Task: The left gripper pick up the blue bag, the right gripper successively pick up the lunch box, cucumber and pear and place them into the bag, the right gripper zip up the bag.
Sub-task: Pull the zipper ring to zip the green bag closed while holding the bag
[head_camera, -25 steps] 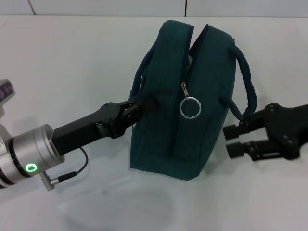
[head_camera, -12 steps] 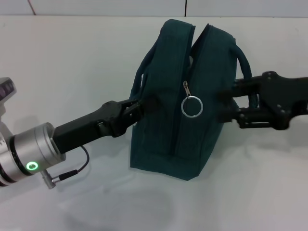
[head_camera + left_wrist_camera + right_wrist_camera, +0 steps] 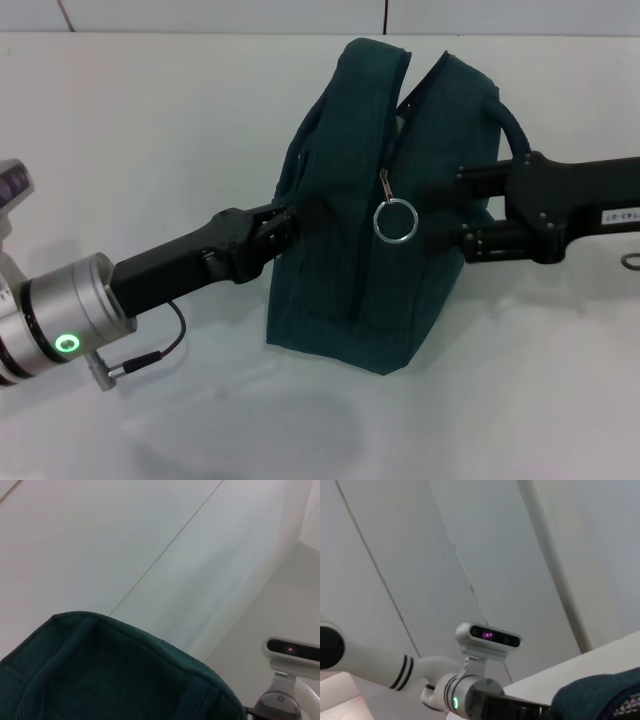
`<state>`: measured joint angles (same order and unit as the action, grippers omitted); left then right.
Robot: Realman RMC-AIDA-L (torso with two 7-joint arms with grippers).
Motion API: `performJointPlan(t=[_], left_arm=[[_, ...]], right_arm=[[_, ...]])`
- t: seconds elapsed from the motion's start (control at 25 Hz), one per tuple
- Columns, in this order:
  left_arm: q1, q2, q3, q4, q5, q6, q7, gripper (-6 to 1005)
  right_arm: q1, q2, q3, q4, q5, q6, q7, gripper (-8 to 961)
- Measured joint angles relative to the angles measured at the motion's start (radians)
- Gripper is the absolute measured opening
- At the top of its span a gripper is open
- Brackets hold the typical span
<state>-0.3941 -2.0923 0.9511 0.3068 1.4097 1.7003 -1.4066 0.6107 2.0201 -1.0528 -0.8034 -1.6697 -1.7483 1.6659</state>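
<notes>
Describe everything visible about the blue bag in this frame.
The blue bag is dark teal fabric with two loop handles and stands on the white table. Its zipper is partly open at the top, and a metal ring pull hangs on the front. The left pincer meets its left side, and the right pincer presses against its right.

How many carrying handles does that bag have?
2 show. One handle loops on the blue bag's left side, above the left claw; the other handle arches on its right, above the right claw.

Left gripper (image 3: 290,222) reaches rightward; right gripper (image 3: 445,212) reaches leftward, facing it
</notes>
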Motion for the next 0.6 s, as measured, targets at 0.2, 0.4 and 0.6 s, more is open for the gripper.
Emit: performJointPlan(t=[0.2, 0.4, 0.6], left_arm=[[-0.005, 0.0, 0.0, 0.0, 0.0, 0.0, 0.0, 47], [-0.009, 0.0, 0.002, 0.0, 0.0, 0.0, 0.0, 47], [-0.009, 0.0, 0.0, 0.0, 0.0, 0.0, 0.0, 47]], right_arm=[[0.021, -0.001, -0.006, 0.037, -0.001, 0.024, 0.0, 575], [0.026, -0.001, -0.061, 0.042, 0.0, 0.069, 0.001, 573], [0.027, -0.001, -0.097, 0.042, 0.0, 0.098, 0.003, 570]])
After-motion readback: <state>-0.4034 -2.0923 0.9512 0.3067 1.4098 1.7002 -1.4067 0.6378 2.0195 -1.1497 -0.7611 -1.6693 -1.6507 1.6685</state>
